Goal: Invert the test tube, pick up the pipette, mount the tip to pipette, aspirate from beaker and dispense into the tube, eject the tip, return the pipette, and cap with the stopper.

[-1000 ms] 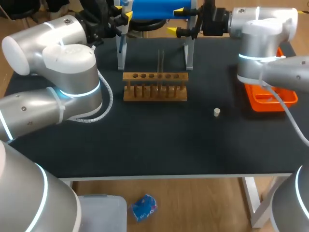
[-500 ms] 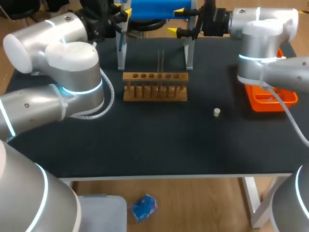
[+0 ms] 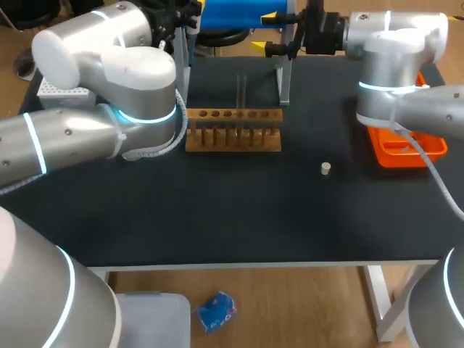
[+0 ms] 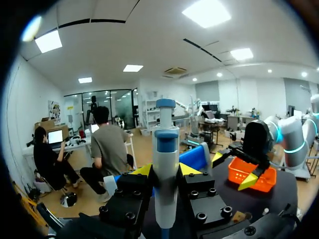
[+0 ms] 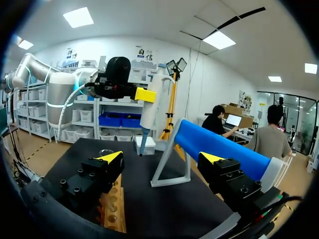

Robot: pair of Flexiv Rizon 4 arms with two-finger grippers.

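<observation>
Left end effector (image 4: 166, 172) is clamped on the pipette (image 4: 165, 144), a finger pressing each side of its body. It holds it roughly upright over the far left of the desk (image 3: 239, 217). Your left arm's elbow (image 3: 141, 109) sits just beside the wooden rack (image 3: 232, 130), where the test tube (image 3: 241, 90) stands. A careless swing toward the tip box (image 3: 58, 90) could knock the rack, and a crooked descent would likely seat the tip badly. Farther off, your right end effector (image 5: 161, 158) is wide open and empty by the blue stand (image 5: 219, 147).

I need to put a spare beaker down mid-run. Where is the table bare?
Bare: the front strip of the table between the wooden rack and the near edge, save the stopper. Crowded: the back, with blue stand, orange tray, left arm and right arm.
</observation>
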